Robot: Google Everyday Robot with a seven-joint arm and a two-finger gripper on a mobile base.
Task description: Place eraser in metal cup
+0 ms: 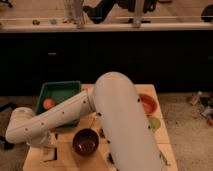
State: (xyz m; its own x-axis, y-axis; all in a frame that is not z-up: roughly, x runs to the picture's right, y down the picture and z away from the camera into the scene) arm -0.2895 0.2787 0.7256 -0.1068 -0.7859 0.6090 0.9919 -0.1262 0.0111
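End effector (46,144) low at table (67,163) front-left, beside brown bowl (86,141); grip cannot tell; eraser hidden.

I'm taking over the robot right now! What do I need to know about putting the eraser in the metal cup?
The gripper is low over the front left part of the table, just left of the dark brown bowl.
I can't pick out the eraser or the metal cup. The big white arm hides much of the table.
Done: nothing shows the eraser in the cup.
Left: find both, grasp the eraser and put it in the cup.
Also there: a green tray holding an orange object, and an orange bowl.
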